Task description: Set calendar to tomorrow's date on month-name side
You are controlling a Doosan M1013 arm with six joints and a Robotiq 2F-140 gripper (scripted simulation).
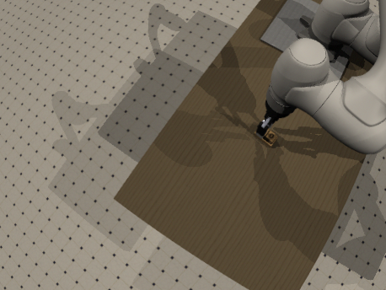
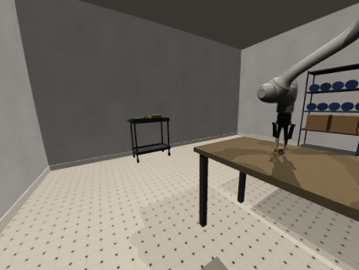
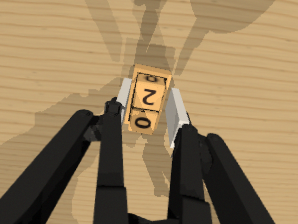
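Note:
The small wooden calendar (image 3: 148,102) stands on the brown table. In the wrist view its tray holds two cubes in a row; the upward faces read 2 (image 3: 148,95) and 0 (image 3: 143,122). My gripper (image 3: 149,94) reaches down over it with one pale finger pad on each side. The pads stand a little apart from the tray's sides, so the gripper is open and holds nothing. The calendar also shows as a small tan block under the fingers in the top view (image 1: 270,137) and in the exterior view (image 2: 278,150). The side with the month's name is hidden.
The calendar sits near the middle of the table (image 2: 298,166). A grey mat (image 1: 291,29) lies at the table's far end under the arm's base. A shelf rack (image 2: 333,110) with boxes stands behind the table, and a black cart (image 2: 150,135) stands by the far wall.

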